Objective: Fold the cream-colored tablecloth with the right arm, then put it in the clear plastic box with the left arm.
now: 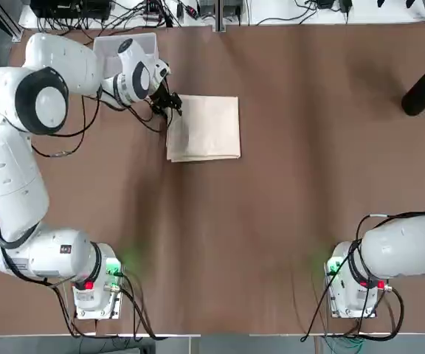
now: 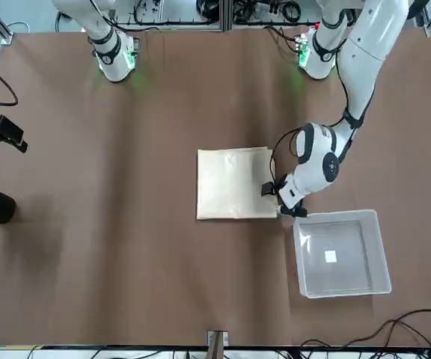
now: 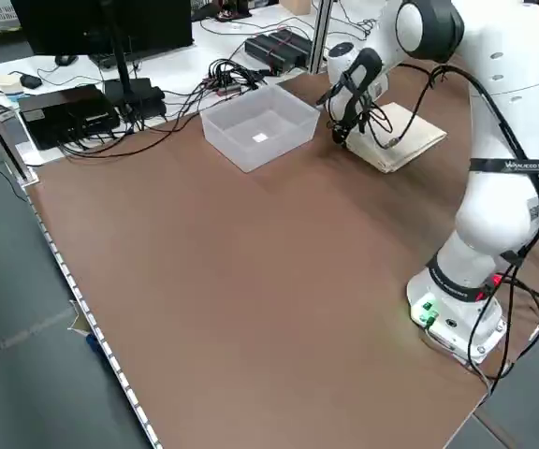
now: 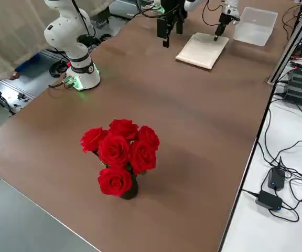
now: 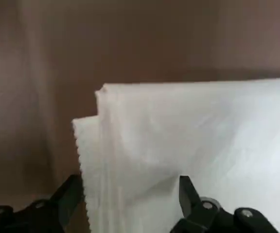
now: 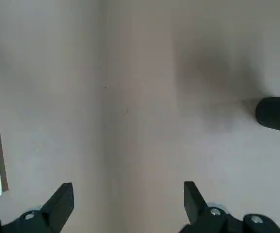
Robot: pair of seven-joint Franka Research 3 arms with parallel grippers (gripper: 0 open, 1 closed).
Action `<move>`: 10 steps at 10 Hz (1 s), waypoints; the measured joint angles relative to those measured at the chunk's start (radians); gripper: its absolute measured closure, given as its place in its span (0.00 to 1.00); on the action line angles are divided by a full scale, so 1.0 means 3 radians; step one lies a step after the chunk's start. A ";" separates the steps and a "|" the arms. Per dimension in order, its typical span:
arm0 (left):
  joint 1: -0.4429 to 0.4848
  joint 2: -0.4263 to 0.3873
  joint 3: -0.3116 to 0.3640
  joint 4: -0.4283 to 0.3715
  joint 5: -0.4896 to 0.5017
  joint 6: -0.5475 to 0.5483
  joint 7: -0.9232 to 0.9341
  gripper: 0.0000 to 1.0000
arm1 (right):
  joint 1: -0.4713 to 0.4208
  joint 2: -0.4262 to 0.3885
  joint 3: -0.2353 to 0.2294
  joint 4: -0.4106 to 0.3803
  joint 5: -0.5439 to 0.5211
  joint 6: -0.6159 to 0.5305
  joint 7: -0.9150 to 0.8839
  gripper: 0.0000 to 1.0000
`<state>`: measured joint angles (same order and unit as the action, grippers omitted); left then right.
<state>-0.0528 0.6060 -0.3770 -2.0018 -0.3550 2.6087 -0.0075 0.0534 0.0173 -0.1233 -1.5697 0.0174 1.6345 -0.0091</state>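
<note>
The folded cream tablecloth [image 1: 206,127] lies flat on the brown counter [image 1: 271,206], a layered rectangle sitting at about 11 o'clock from the counter's middle in the overhead view. The clear plastic box [image 2: 342,253] stands just beside the cloth, off its corner at roughly 10 o'clock from it in that same view, partly hidden there under the left arm [image 1: 21,133]. A small white label shows on the box floor.

The left arm reaches out over the counter, and the left gripper [image 1: 170,104] is down at the cloth's edge nearest the box. Its jaws stand open, one on each side of the cloth's layered edge in the wrist view, with the fabric between them and not pinched.

The right arm [image 1: 401,247] is parked near its base at about 4 o'clock. The right gripper [image 6: 125,204] hangs above bare counter, well apart from the cloth, its jaws wide open and holding nothing.

A vase of red roses [image 4: 122,155] stands at 2 o'clock near the counter's far right edge.
</note>
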 joint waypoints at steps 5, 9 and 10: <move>0.0005 -0.0009 -0.0009 0.0034 0.0000 -0.0024 -0.0219 0.92 | 0.0004 0.0000 -0.0001 -0.0001 0.0000 0.0001 0.0000 0.00; 0.0081 -0.0342 0.0013 0.0095 0.0000 -0.0727 -0.0222 0.93 | 0.0023 0.0000 -0.0001 -0.0002 0.0000 0.0012 0.0001 0.00; 0.0117 -0.0481 0.0023 0.0095 0.0046 -0.0935 -0.0225 0.93 | 0.0024 0.0000 -0.0001 -0.0002 0.0000 0.0013 0.0001 0.00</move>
<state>-0.0177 0.4616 -0.3701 -1.9732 -0.3412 2.3280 -0.0749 0.0605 0.0173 -0.1236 -1.5703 0.0174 1.6384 -0.0088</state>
